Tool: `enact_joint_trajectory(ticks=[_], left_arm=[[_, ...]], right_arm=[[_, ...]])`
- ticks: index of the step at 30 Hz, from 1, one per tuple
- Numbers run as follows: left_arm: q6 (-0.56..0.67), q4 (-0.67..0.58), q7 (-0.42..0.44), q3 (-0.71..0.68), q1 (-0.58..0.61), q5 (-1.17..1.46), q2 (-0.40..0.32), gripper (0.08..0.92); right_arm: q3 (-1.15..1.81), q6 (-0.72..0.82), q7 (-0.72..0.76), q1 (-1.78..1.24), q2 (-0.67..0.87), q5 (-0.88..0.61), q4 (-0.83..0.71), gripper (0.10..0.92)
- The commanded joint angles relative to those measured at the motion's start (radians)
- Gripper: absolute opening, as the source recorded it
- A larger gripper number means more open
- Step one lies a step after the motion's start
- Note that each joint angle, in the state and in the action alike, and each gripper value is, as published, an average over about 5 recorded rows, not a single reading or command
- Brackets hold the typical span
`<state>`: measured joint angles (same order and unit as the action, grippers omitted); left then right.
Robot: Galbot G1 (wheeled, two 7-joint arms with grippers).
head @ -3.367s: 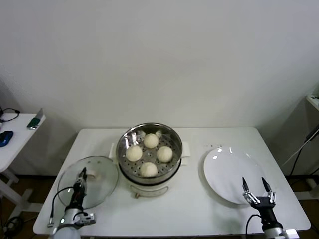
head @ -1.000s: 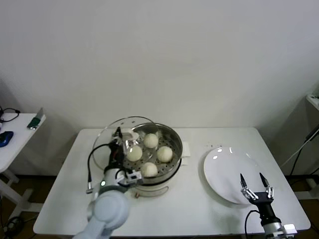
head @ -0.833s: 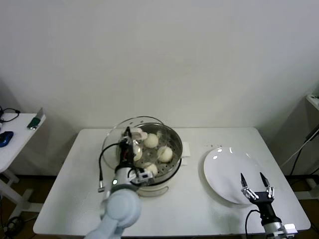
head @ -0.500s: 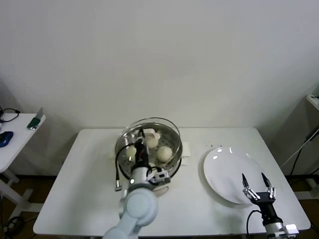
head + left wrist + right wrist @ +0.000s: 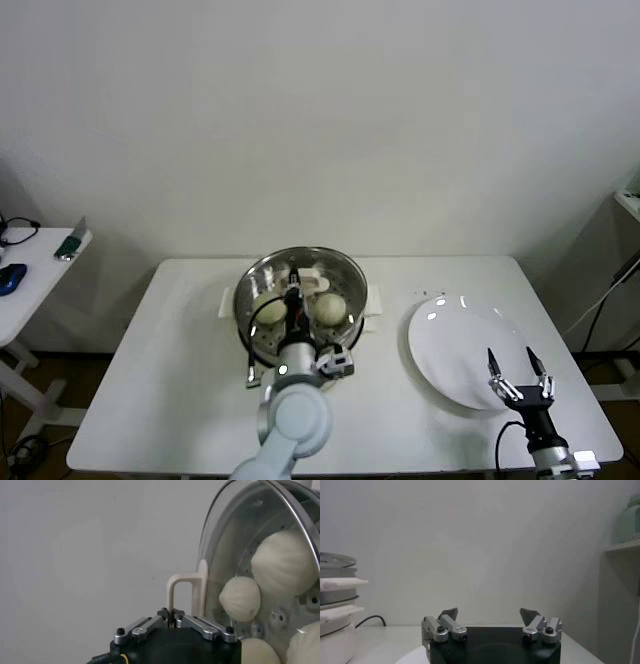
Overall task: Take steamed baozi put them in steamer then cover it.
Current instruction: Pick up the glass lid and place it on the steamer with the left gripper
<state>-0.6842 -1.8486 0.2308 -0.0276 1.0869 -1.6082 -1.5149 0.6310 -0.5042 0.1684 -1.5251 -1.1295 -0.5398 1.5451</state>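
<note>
Presently the left gripper (image 5: pixel 294 290) is clamped shut on the bar handle (image 5: pixel 188 596) of the cover (image 5: pixel 301 290), fingers pinching it at its middle. Directly beneath the jaws the cover sits over the steamer (image 5: pixel 345 322). Through the glass, baozi (image 5: pixel 240 598) lie just beyond the fingertips. The right gripper (image 5: pixel 519 372) hangs idle, jaws spread wide and holding nothing, above the near edge of the plate (image 5: pixel 455 340).
</note>
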Motion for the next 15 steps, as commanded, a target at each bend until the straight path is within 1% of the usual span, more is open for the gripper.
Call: enact_joint_trajectory(ticks=[1,15], left_arm=[[0.023,0.03,-0.006,0.0,0.009,-0.061,-0.005,0.133],[0.07,0.034,-0.003,0.013,0.012,-0.067,0.031,0.133]], right_arm=[[0.001,-0.006,-0.002,-0.001,0.0,0.0,-0.004,0.823],[0.003,-0.019,0.002,-0.008,-0.006,-0.002,-0.005,0.823]])
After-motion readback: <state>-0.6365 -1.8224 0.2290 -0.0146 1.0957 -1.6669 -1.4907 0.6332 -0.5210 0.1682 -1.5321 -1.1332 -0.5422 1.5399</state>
